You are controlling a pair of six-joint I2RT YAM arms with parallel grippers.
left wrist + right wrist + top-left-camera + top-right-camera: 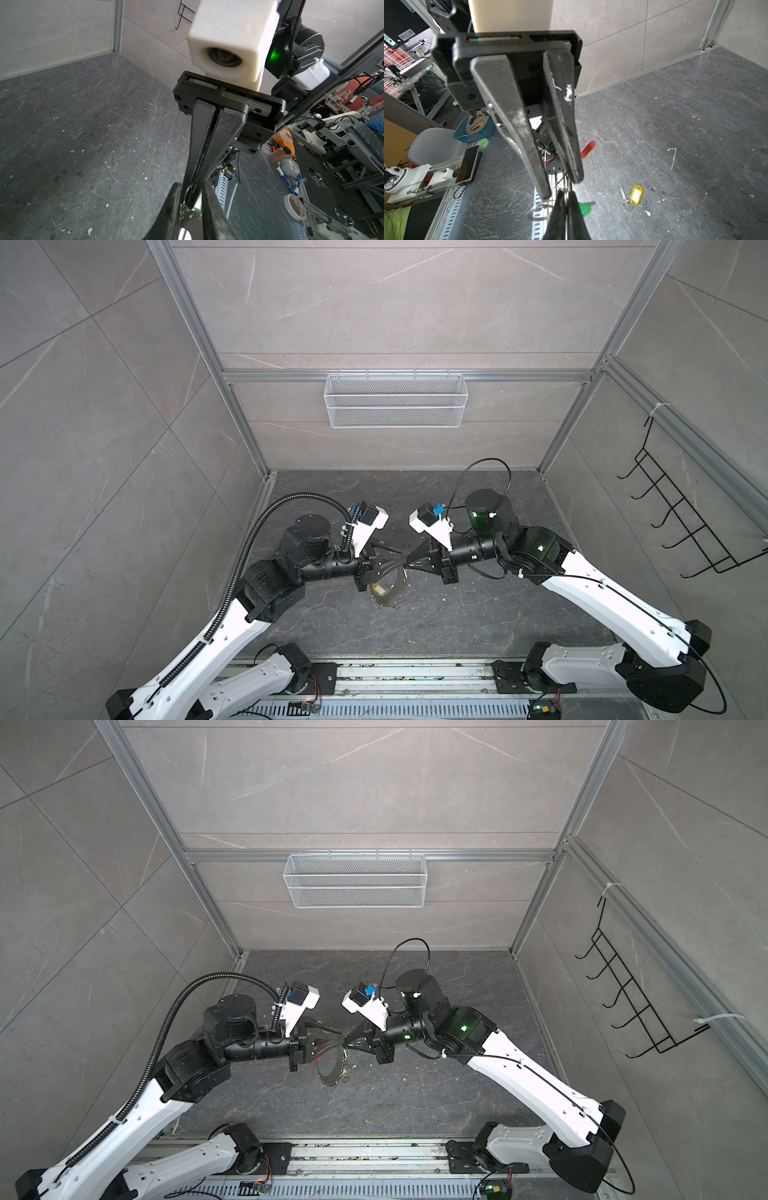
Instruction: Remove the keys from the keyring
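Right pincer (566, 194) clenched, catch unclear; left pincer (562, 188) spread. Keyring (330, 1078) hangs just below left pincer, green-tagged key (585, 208) against right tips, yellow-tagged key (636, 195) free on bench (695, 124). Wire likely light, springy, slippery; red sleeve (588, 149) looks surest hold.

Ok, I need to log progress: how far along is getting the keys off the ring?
One done: the yellow-tagged key lies loose on the table. In hand: the right gripper is shut beside the green-tagged key, with the left gripper facing it. Left: getting that green one off the ring.
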